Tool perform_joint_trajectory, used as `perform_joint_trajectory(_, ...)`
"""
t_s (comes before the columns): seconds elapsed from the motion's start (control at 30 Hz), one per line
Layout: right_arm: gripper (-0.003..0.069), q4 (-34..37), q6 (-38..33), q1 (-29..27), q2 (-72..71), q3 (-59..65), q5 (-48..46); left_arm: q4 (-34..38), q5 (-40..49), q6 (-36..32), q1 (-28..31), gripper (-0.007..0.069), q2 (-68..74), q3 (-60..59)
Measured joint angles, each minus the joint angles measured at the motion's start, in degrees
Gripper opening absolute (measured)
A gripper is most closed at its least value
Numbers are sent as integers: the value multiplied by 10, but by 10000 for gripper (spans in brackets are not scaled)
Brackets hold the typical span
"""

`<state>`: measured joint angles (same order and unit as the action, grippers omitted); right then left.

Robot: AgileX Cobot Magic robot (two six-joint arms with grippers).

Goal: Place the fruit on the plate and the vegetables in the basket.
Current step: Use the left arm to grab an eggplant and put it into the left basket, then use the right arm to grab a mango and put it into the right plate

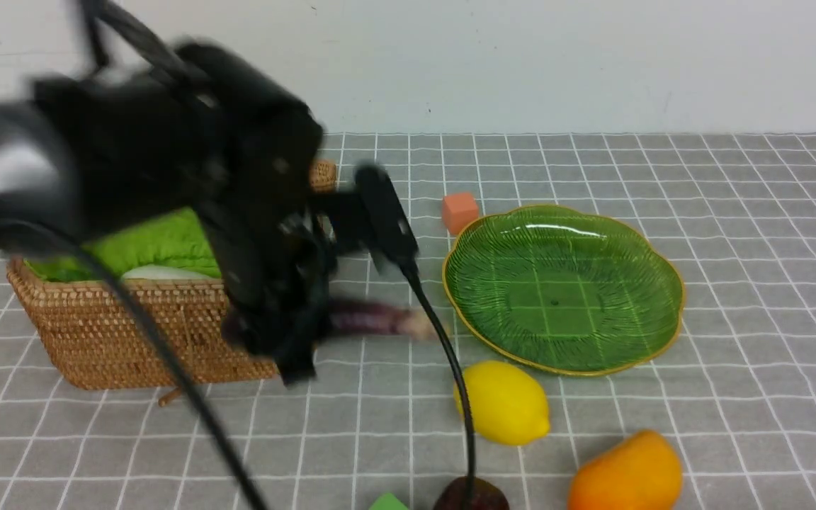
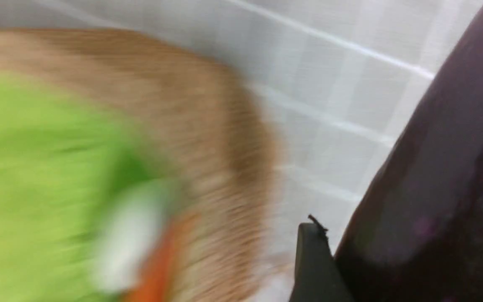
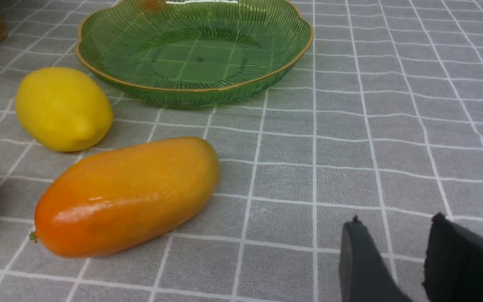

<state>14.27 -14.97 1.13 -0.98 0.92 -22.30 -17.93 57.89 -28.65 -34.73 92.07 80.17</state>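
Observation:
My left gripper (image 1: 287, 333) is blurred by motion and shut on the dark purple eggplant (image 1: 372, 319), holding it just beside the wicker basket (image 1: 132, 333). In the left wrist view the eggplant (image 2: 434, 176) presses against one finger (image 2: 312, 264). The basket's green lining (image 2: 36, 167) holds the white oval vegetable (image 2: 124, 235) and the orange carrot (image 2: 157, 268). The green plate (image 1: 564, 287) holds nothing. The lemon (image 1: 503, 400), mango (image 1: 624, 474) and maroon fruit (image 1: 472, 496) lie on the cloth in front of it. My right gripper (image 3: 396, 251) is slightly open and empty, low over the cloth near the mango (image 3: 128, 195).
A small orange cube (image 1: 459, 211) sits behind the plate's left rim. A green block (image 1: 387, 503) lies at the front edge by the maroon fruit. The left arm's cable (image 1: 450, 368) hangs past the lemon. A grey checked cloth covers the table.

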Motion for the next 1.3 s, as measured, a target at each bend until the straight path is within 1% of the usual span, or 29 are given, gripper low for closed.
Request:
perform_joint_trajectory(0.07,241,0,0,0,0,0,0,-34,-34,16,14,405,-26,0)
perform_joint_trajectory(0.13,241,0,0,0,0,0,0,-62,-89,50,50,405,-47,1)
perform_joint_trajectory(0.23,241,0,0,0,0,0,0,-79,-174,110,126,405,-51,3)
perform_joint_trajectory(0.27,241,0,0,0,0,0,0,-79,-178,113,131,405,-51,3)
perform_joint_trajectory(0.37,241,0,0,0,0,0,0,-84,-206,127,183,405,-28,3)
perform_joint_trajectory(0.47,241,0,0,0,0,0,0,-89,-202,128,199,405,4,3)
perform_joint_trajectory(0.57,241,0,0,0,0,0,0,-89,-191,128,203,411,28,3)
perform_joint_trajectory(0.6,241,0,0,0,0,0,0,-89,-188,128,205,447,34,2)
perform_joint_trajectory(0.63,241,0,0,0,0,0,0,-88,-187,128,205,447,35,2)
perform_joint_trajectory(0.67,241,0,0,0,0,0,0,-89,-188,128,205,526,37,2)
perform_joint_trajectory(0.7,241,0,0,0,0,0,0,-89,-188,128,205,581,37,2)
perform_joint_trajectory(0.77,241,0,0,0,0,0,0,-89,-186,128,205,640,32,2)
perform_joint_trajectory(0.83,241,0,0,0,0,0,0,-88,-171,128,205,662,24,2)
perform_joint_trajectory(0.9,241,0,0,0,0,0,0,-87,-137,130,205,664,5,2)
perform_joint_trajectory(1.0,241,0,0,0,0,0,0,-71,-68,133,205,640,-41,2)
perform_joint_trajectory(1.03,241,0,0,0,0,0,0,-62,-34,138,205,617,-67,2)
perform_joint_trajectory(1.07,241,0,0,0,0,0,0,-57,-29,140,205,612,-71,2)
perform_joint_trajectory(1.1,241,0,0,0,0,0,0,-36,23,156,205,570,-115,2)
perform_joint_trajectory(1.13,241,0,0,0,0,0,0,-31,29,159,205,557,-120,2)
perform_joint_trajectory(1.2,241,0,0,0,0,0,0,2,95,177,205,464,-183,2)
perform_joint_trajectory(1.27,241,0,0,0,0,0,0,27,121,191,205,386,-226,2)
perform_joint_trajectory(1.3,242,0,0,0,0,0,0,45,128,205,205,318,-254,2)
